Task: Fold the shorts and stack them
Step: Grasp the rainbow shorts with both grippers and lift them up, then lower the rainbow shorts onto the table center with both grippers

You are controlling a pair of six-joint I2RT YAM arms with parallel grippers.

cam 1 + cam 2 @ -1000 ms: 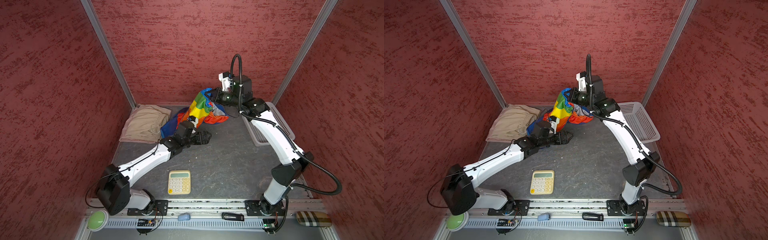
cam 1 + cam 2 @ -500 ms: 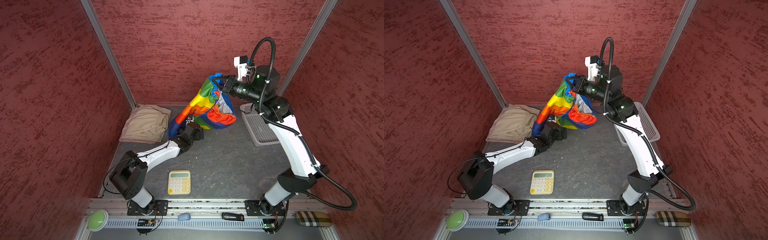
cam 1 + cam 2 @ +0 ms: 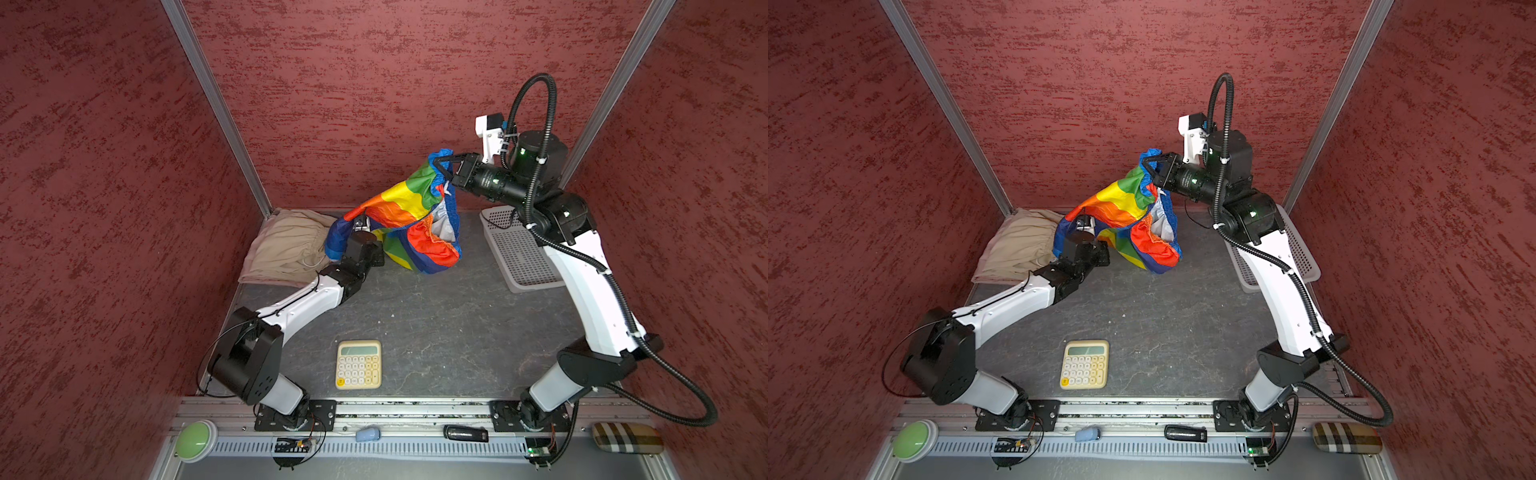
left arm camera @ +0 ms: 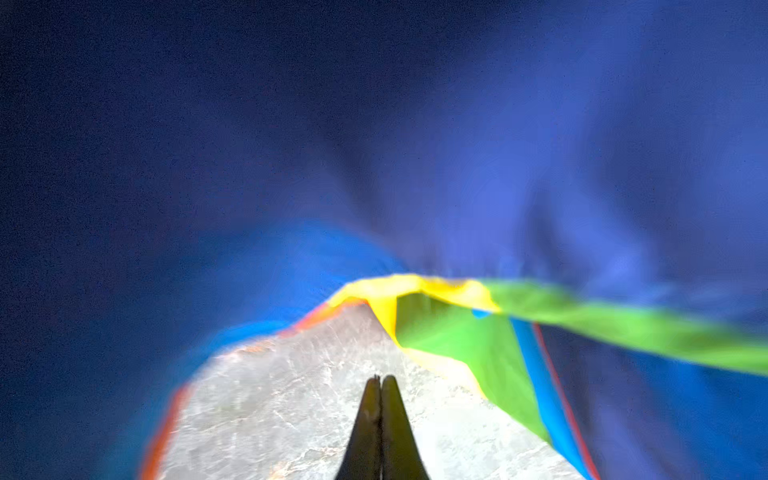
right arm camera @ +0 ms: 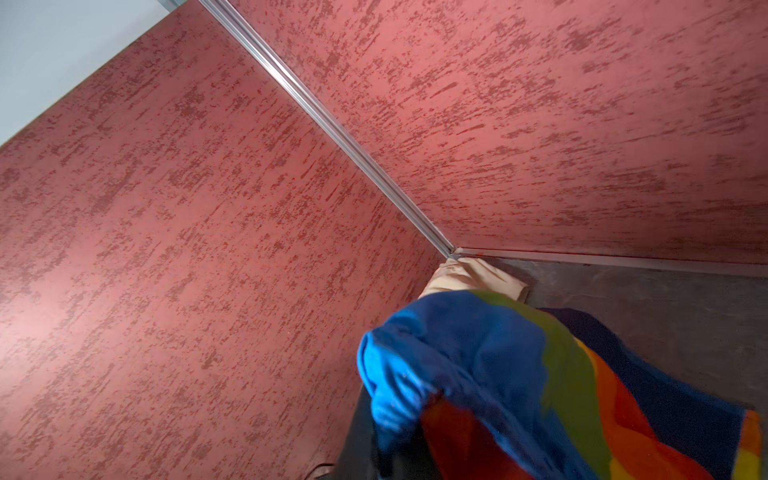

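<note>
Red, mottled walls (image 3: 374,83) close in a dark grey, stone-patterned table (image 3: 436,324) on three sides. Near the back wall the right pincer (image 3: 441,164) is raised above the table and clenched on the blue edge of the rainbow shorts (image 3: 407,203). In both top views the cloth hangs from that grip in a slope of green, yellow, orange and red, and its lower folds hang clear of the table. In the right wrist view the bunched blue edge of the rainbow shorts (image 5: 540,374) fills the lower corner.

The left arm reaches under the low end of the hanging cloth, so its tip is hidden in both top views. In the left wrist view the left pincer (image 4: 379,380) is pressed closed with nothing between its fingers. It hovers over bare table, with blue, green and yellow fabric blurred around it.

The beige shorts (image 3: 286,245) lie flat in the far left corner, just beside the drooping blue hem. A white perforated basket (image 3: 519,257) sits at the right, partly behind the right arm. A cream calculator (image 3: 358,364) lies near the front edge, well apart from the clothes.
</note>
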